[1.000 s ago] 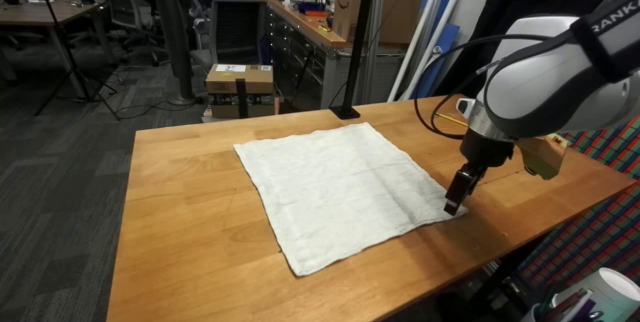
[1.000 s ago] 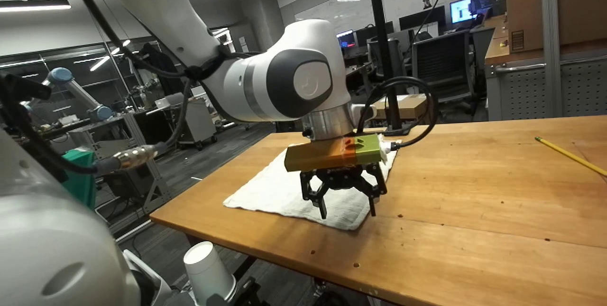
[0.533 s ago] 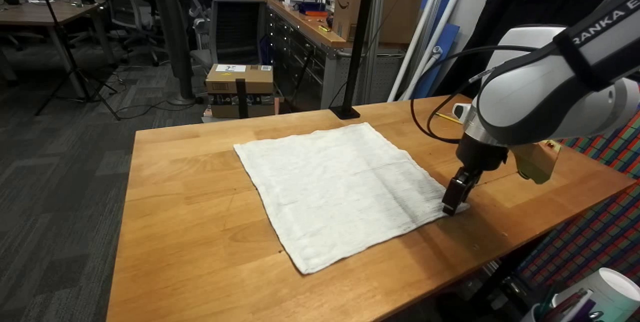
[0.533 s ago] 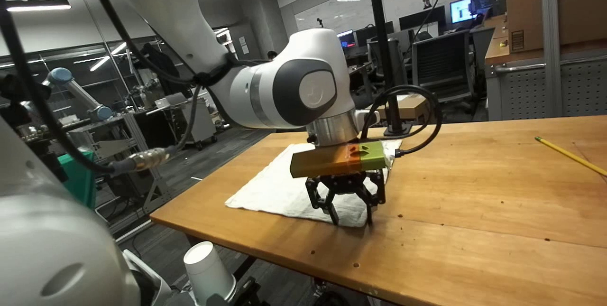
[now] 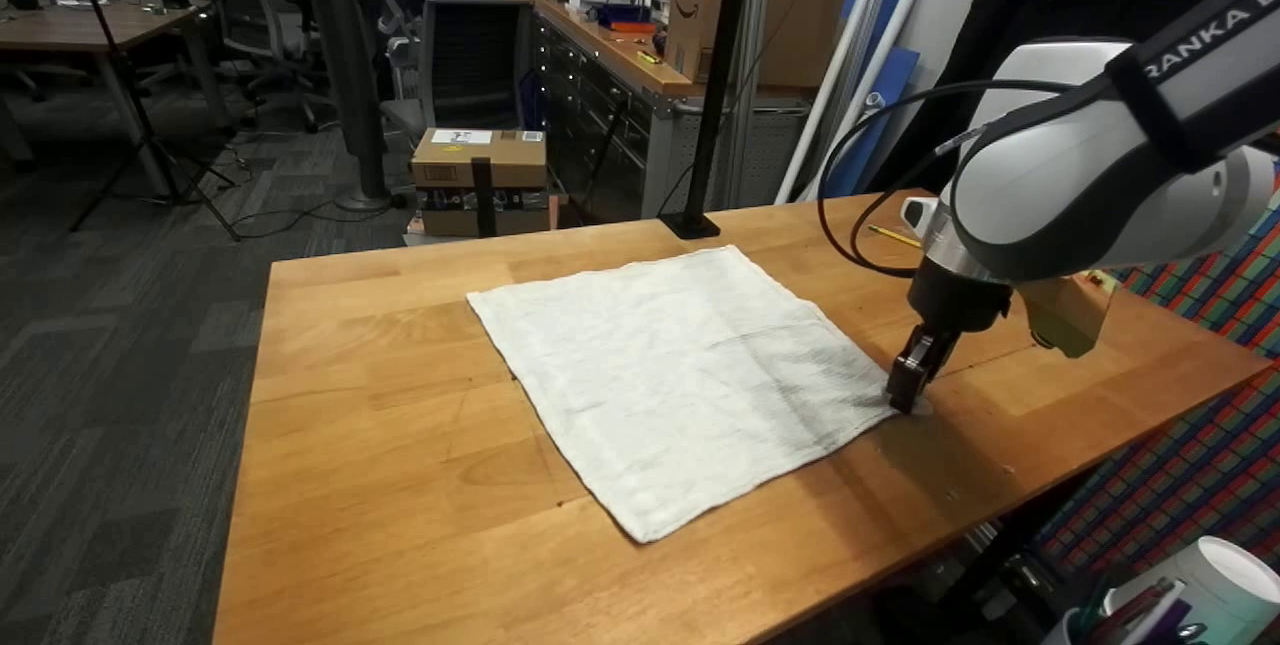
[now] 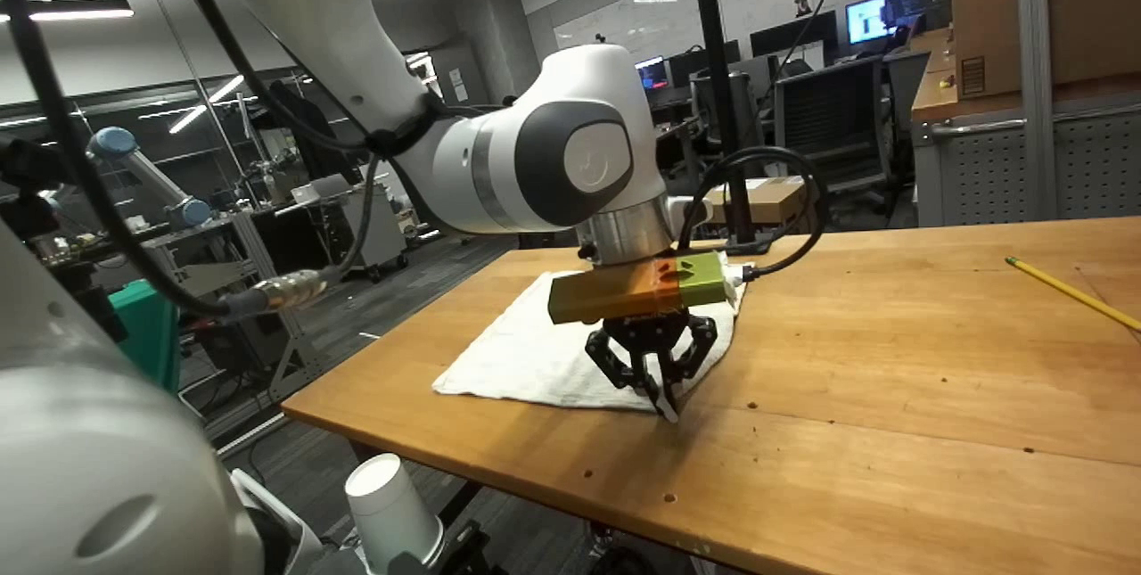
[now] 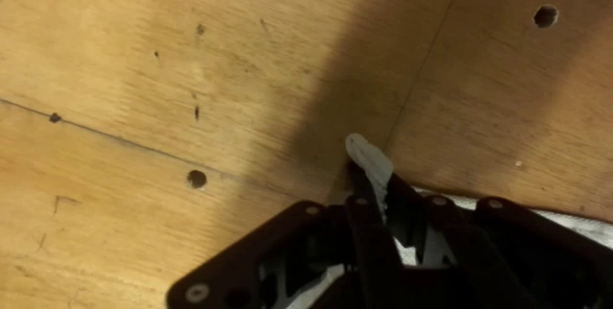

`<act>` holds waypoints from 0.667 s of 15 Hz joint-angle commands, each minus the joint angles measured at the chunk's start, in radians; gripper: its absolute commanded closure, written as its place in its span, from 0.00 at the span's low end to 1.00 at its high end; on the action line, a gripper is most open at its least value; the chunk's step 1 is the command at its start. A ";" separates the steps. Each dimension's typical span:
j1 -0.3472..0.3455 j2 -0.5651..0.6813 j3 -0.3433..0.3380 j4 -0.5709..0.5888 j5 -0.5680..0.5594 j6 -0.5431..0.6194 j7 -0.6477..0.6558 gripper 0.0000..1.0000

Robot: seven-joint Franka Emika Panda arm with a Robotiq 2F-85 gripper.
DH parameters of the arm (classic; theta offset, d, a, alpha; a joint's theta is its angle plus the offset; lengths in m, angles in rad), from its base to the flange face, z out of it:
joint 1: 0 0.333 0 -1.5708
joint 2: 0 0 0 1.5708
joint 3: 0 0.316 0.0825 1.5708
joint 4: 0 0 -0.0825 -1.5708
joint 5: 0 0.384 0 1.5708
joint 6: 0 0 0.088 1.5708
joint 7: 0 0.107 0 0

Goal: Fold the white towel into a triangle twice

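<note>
The work surface is a wooden table (image 5: 380, 445); in the wrist view its boards show seams, scratches and round holes (image 7: 196, 179). At its far edge, upper centre of the frame in an exterior view, stands a black post (image 5: 718, 95). Beyond are an office chair (image 5: 478, 55), stacked cardboard boxes (image 5: 480, 165) and, at left, grey carpet (image 5: 90, 425). A yellow pencil (image 6: 1070, 292) lies on the table at the right edge of an exterior view.

The gripper (image 6: 664, 406) points downward, its fingers drawn together and pinching one corner of the white towel (image 5: 650, 385). In the wrist view a short tongue of cloth protrudes past the tips. Whether that corner clears the wood cannot be determined.

The towel lies on the table at frame centre in an exterior view, spread flat and four-sided, with shallow creases and grey shading toward the gripped corner at right.
</note>
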 commanded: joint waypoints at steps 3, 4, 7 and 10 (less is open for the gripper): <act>0.007 -0.031 0.054 0.001 -0.047 -0.009 0.052 0.91; 0.014 -0.040 0.069 0.001 -0.053 -0.012 0.061 0.91; 0.056 -0.066 0.137 0.003 -0.050 -0.014 0.105 0.91; 0.113 -0.039 0.228 0.042 -0.051 0.016 0.231 0.91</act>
